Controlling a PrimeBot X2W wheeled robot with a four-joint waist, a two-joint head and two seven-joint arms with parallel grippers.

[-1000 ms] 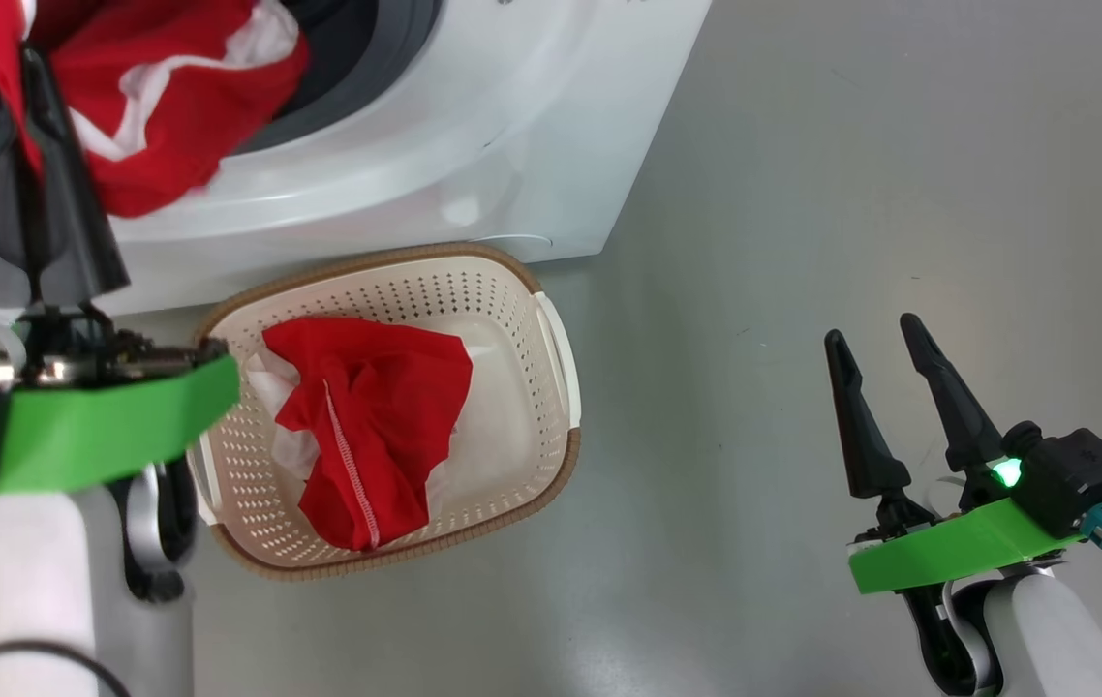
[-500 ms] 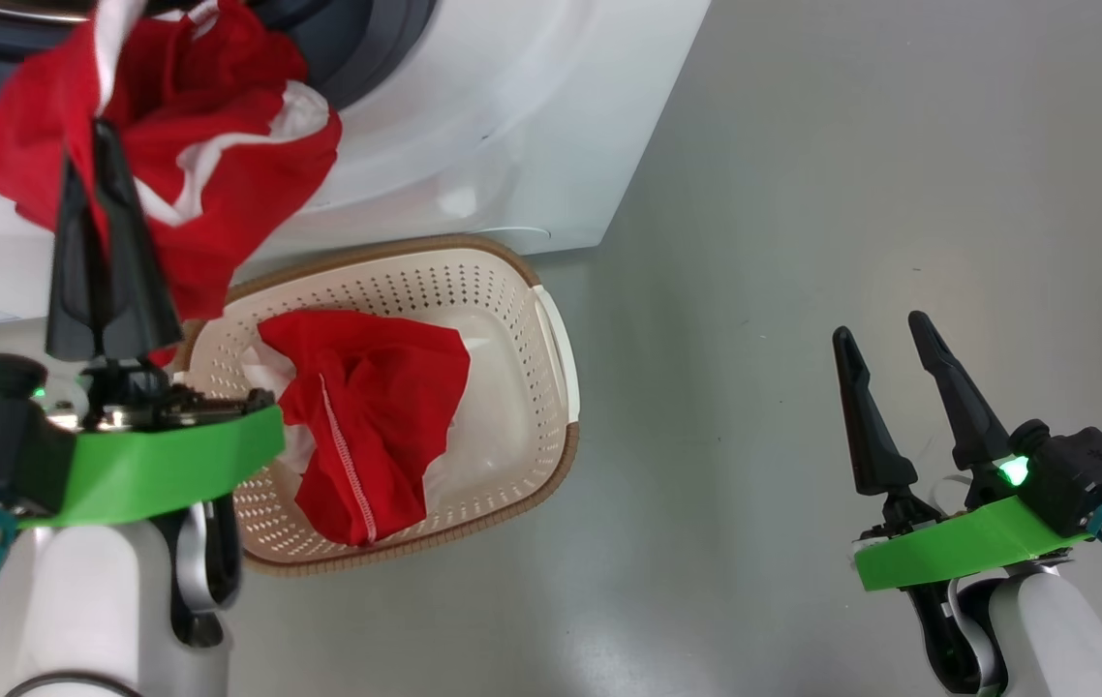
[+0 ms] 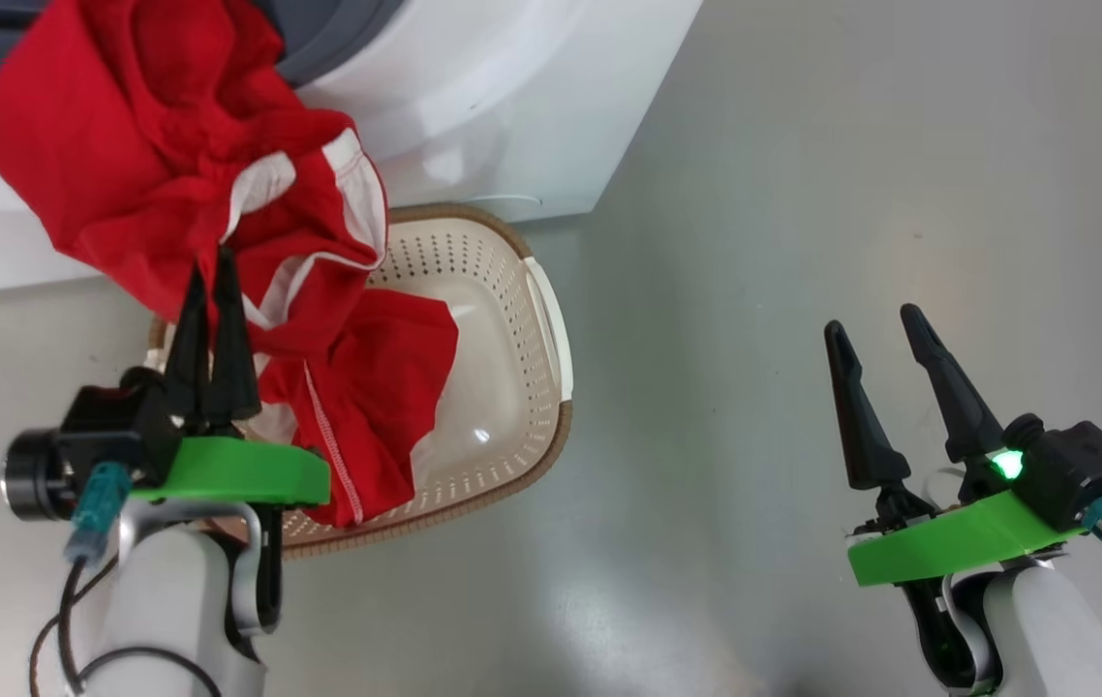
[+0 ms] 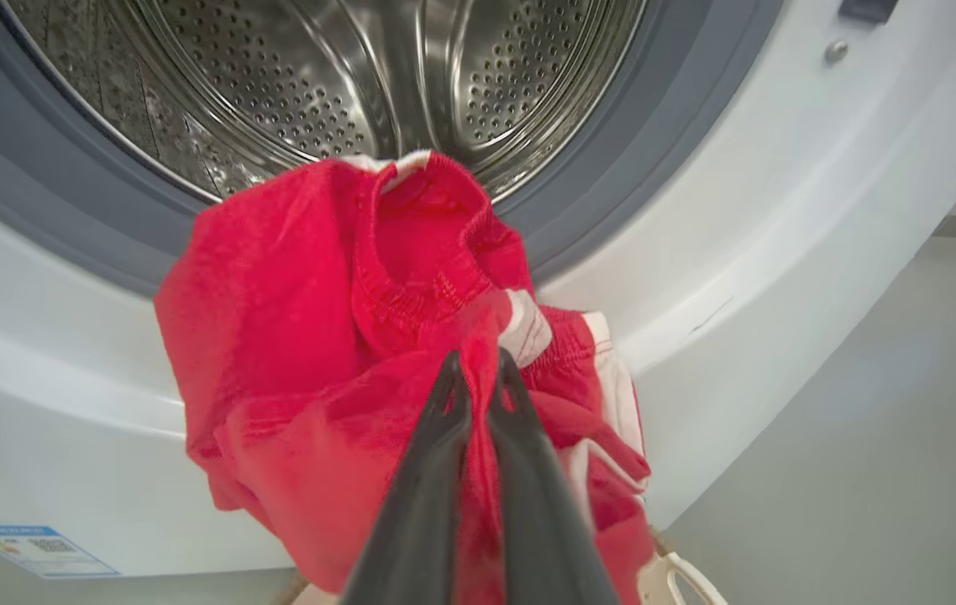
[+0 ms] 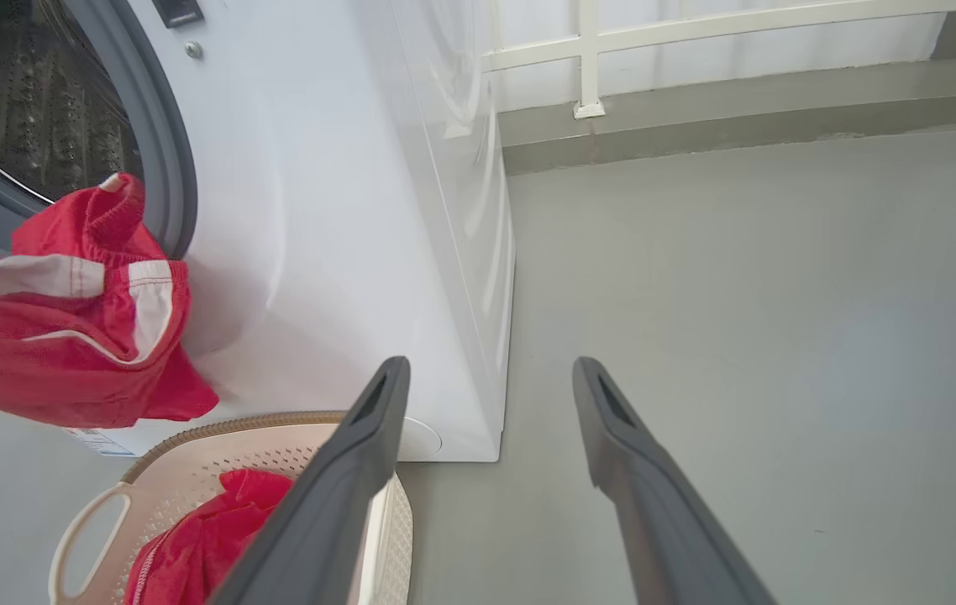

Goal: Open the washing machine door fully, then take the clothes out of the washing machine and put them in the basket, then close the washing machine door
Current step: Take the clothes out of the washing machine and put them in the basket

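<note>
My left gripper (image 3: 209,266) is shut on a red garment with white trim (image 3: 154,165), which hangs in the air above the left side of the basket (image 3: 512,290). The left wrist view has the same garment (image 4: 318,336) pinched in my left gripper (image 4: 478,365) in front of the washing machine's (image 4: 738,252) round port, whose steel drum (image 4: 318,76) looks bare. Another red garment (image 3: 377,387) lies in the basket. Far to the right, over bare floor, my right gripper (image 3: 875,324) stands open and holds nothing. The washing machine door is out of view.
The washing machine (image 3: 512,106) stands just behind the basket. Grey floor (image 3: 803,194) stretches to the right. In the right wrist view a white railing (image 5: 696,25) and a low kerb run along the back.
My left gripper has pulled the red garment out of the port and moved right and towards me, over the basket's left side. The right arm has stayed put.
</note>
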